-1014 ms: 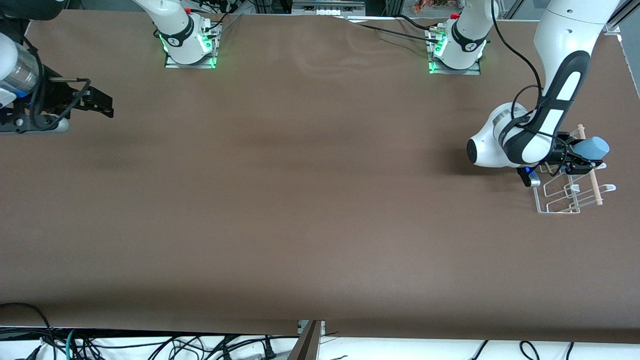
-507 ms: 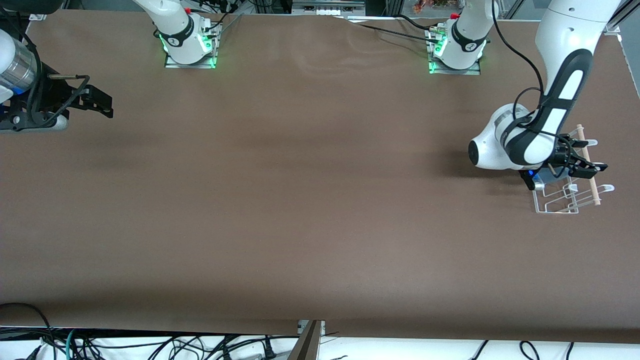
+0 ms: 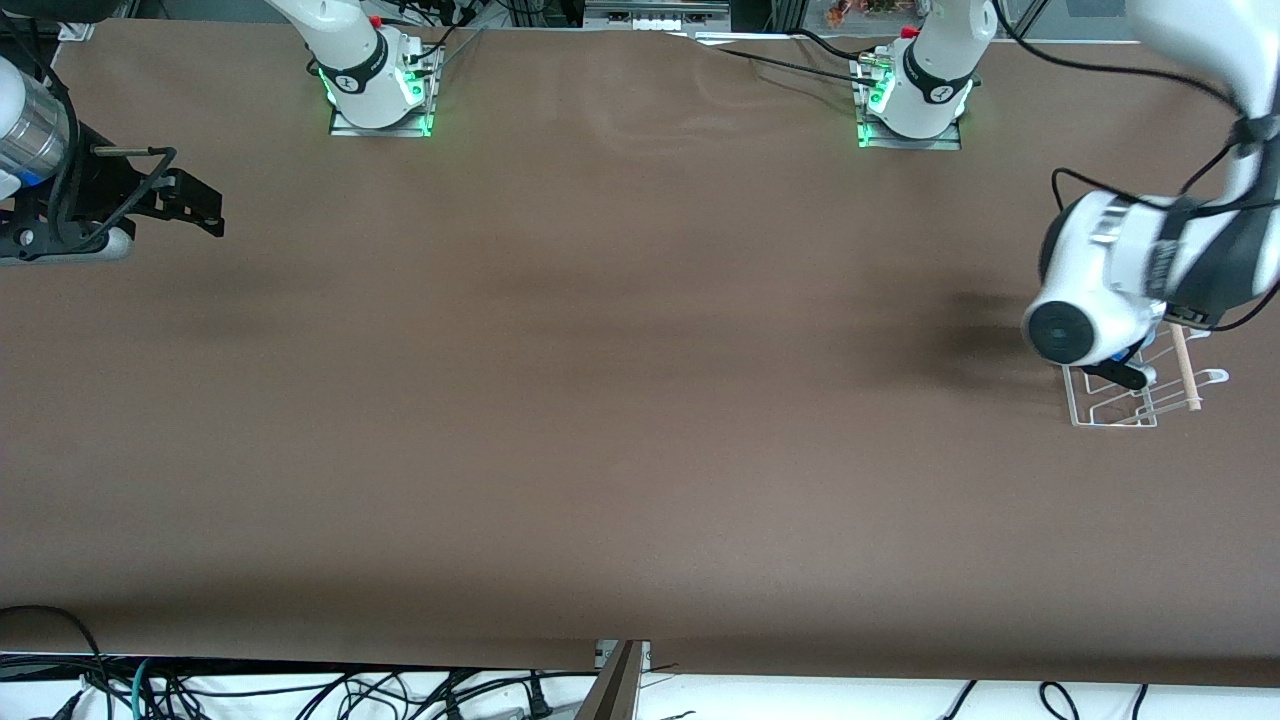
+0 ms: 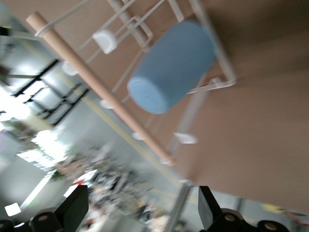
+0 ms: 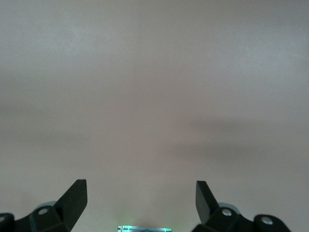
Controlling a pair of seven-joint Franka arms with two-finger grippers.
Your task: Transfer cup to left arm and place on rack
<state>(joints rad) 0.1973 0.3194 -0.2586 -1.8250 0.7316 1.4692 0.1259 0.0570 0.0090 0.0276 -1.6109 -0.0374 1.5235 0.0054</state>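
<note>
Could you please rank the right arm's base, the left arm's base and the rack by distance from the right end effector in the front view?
1. Right arm's base, closest to the right end effector, which waits open at its end of the table.
2. Left arm's base, farther along the same table edge.
3. Rack, at the left arm's end, below the open left end effector.

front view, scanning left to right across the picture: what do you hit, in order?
right pincer open, waiting over the table's right-arm end → right arm's base → left arm's base → left arm's wrist → rack → wooden rod
</note>
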